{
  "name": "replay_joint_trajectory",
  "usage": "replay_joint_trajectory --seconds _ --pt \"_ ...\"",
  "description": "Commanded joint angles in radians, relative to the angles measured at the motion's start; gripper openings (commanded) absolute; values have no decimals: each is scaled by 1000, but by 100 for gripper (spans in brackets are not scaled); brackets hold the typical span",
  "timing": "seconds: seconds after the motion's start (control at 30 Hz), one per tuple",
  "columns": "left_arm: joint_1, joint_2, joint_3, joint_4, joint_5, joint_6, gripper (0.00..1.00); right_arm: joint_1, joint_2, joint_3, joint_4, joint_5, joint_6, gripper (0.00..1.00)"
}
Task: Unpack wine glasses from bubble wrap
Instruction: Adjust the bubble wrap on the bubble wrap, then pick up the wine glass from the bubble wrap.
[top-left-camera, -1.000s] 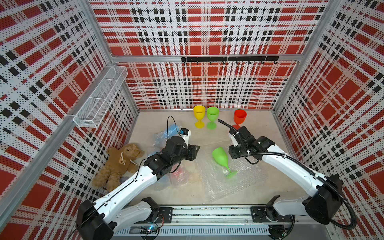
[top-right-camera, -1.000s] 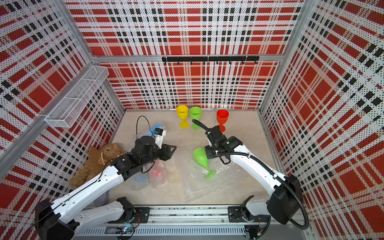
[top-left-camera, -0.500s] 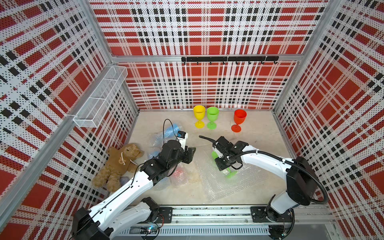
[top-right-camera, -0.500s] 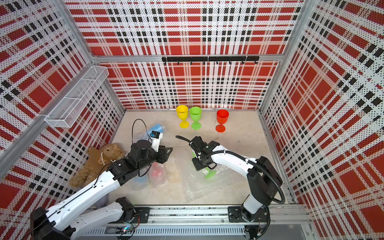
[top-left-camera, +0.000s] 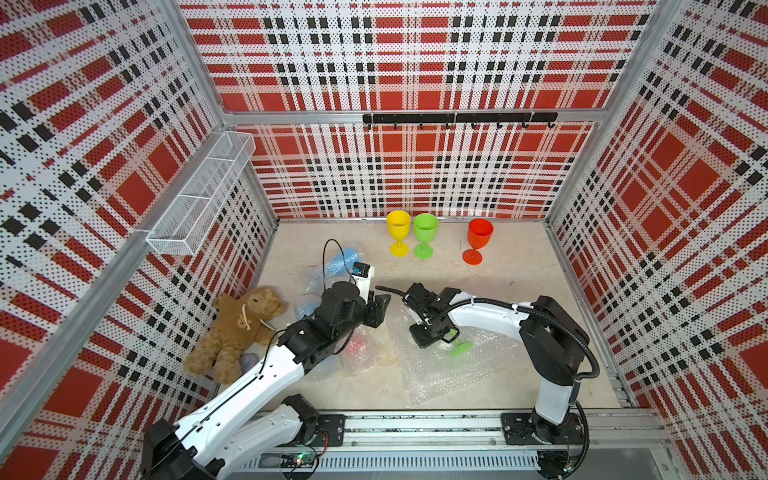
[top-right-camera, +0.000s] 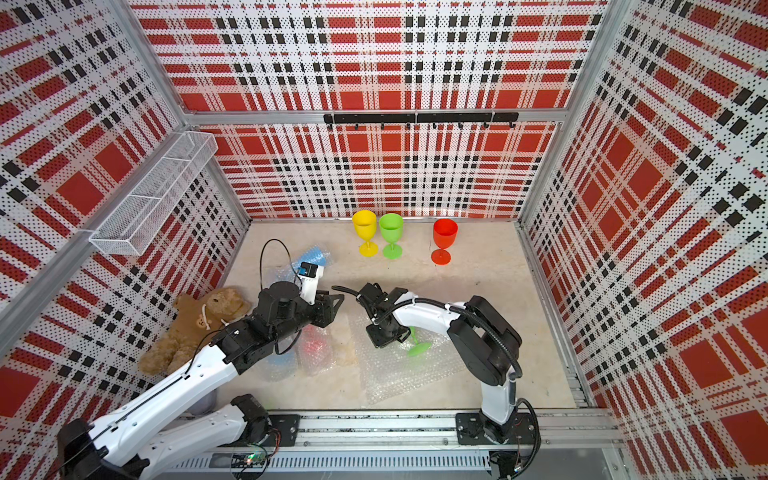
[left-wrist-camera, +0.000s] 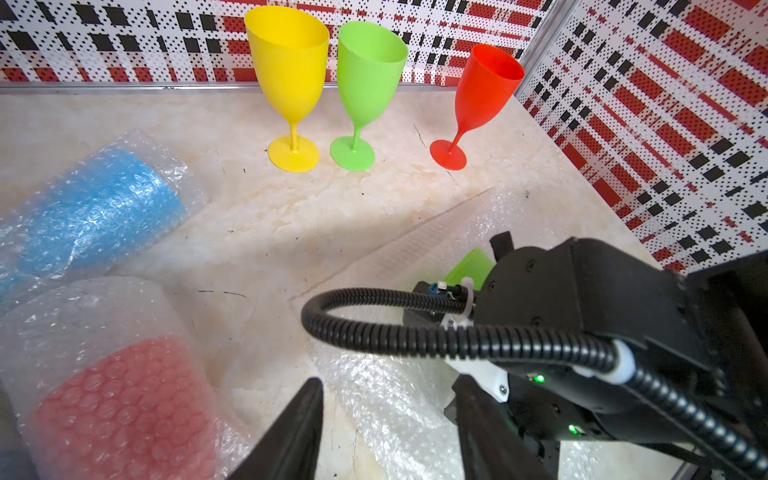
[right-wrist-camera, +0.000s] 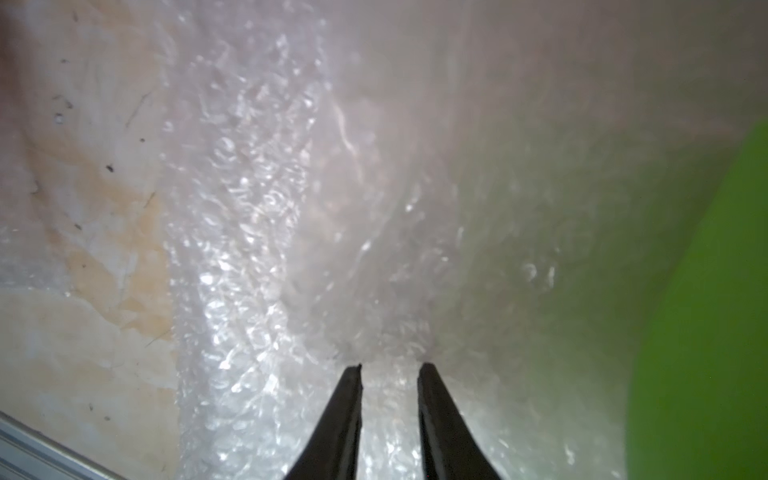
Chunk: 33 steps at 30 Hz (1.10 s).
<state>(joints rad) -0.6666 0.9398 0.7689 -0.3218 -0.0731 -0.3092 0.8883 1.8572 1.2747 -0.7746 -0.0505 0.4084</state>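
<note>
light: bright, even, perhaps overhead | glare: bubble wrap (right-wrist-camera: 232, 266) | blur: right wrist view | edges: bowed

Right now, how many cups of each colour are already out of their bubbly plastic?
Yellow goblet: 1
Green goblets: 2, one standing, one lying on the open bubble wrap
Red goblet: 1
Total: 4
</note>
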Motion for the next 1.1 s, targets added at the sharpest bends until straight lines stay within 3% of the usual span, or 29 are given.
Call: replay_joint_trajectory --seconds 0.0,0.1,0.17,0.23,0.3,0.37,0.57,0.83,1.07 --pt "-7 -19 -8 26 -16 11 54 9 -85 104 -137 27 -19 36" --pt "-7 -27 -9 29 -16 11 54 9 -128 206 -253 52 -60 45" --pt "-7 -33 -9 30 -16 7 54 5 -134 271 -317 81 -95 61" --pt "-5 -44 -10 30 -21 6 54 -20 -97 356 -419 93 -112 69" --pt "-6 -56 -11 31 -26 5 54 -54 -63 404 -482 32 -168 78" --pt "-7 -69 -12 32 -23 7 54 -81 -38 420 -509 81 -193 100" --pt "-17 -97 -17 36 -27 9 54 -217 37 439 -526 49 -204 100" --pt "-50 -104 -19 32 -34 12 53 -253 172 432 -509 -115 -220 100" --pt "-68 -123 -20 33 -44 11 53 -284 310 533 -521 -114 -208 98"
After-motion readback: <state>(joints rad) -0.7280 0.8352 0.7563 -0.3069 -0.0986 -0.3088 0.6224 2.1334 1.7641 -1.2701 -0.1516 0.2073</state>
